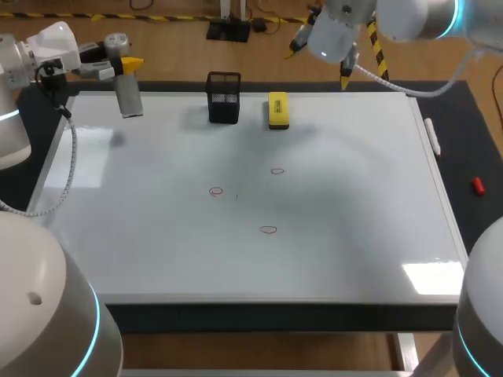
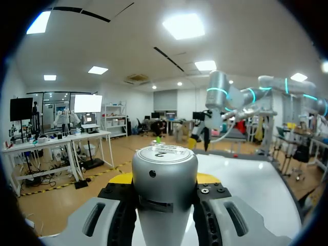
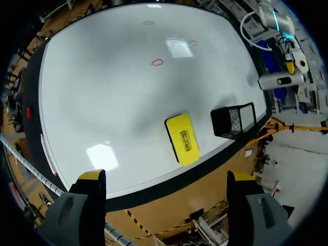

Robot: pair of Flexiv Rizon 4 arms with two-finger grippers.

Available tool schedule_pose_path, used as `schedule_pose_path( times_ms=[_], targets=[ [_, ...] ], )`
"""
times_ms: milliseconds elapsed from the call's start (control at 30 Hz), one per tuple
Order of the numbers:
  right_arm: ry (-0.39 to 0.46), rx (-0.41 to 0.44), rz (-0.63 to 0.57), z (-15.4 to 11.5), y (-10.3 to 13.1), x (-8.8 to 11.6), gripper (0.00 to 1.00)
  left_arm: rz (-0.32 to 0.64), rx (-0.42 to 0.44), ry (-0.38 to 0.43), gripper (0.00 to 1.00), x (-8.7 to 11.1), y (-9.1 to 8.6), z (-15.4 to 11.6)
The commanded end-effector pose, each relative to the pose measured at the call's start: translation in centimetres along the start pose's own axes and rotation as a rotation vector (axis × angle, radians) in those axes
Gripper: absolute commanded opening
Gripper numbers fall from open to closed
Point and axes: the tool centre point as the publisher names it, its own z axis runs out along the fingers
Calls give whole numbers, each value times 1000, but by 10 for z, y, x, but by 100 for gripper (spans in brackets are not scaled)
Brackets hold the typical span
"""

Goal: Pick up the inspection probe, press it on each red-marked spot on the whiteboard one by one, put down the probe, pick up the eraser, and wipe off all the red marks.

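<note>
The inspection probe [image 1: 130, 97], a silver cylinder, hangs over the whiteboard's [image 1: 354, 196] far left corner. My left gripper [image 1: 120, 63] is shut on its upper end. The left wrist view shows the probe [image 2: 164, 184] clamped between that gripper's [image 2: 164, 180] fingers. Three small red marks [image 1: 216, 191] [image 1: 277, 170] [image 1: 269, 230] sit near the board's middle. The yellow eraser [image 1: 278, 109] lies at the far edge, beside a black mesh basket [image 1: 224, 97]. My right gripper [image 1: 324, 56] hovers open beyond the far edge, to the right of the eraser [image 3: 182, 139], with nothing between its fingers [image 3: 88, 183].
A white marker [image 1: 431, 135] lies along the board's right rim. A small red object [image 1: 477, 185] rests on the dark mat to the right of the board. The mesh basket [image 3: 234, 121] stands upright between the eraser and the probe [image 3: 277, 80].
</note>
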Motion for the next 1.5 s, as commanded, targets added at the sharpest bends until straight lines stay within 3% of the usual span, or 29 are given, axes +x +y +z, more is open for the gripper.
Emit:
schedule_pose_path(
  times_ms=[33, 200, 400, 1000, 1500],
  targets=[
    [86, -48, -107, 12, -4, -9, 100, 1, 1, -1, 0, 0, -1, 0],
    [108, -53, -272, 26, 4, -17, 100, 1, 1, -1, 0, 0, -1, 0],
    [151, -65, -379, 43, 12, -25, 100, 1, 1, -1, 0, 0, -1, 0],
    [213, -146, -375, 93, 29, -36, 100, 1, 1, -1, 0, 0, -1, 0],
    [245, -108, -317, 105, 33, -32, 100, 1, 1, -1, 0, 0, -1, 0]
  ],
)
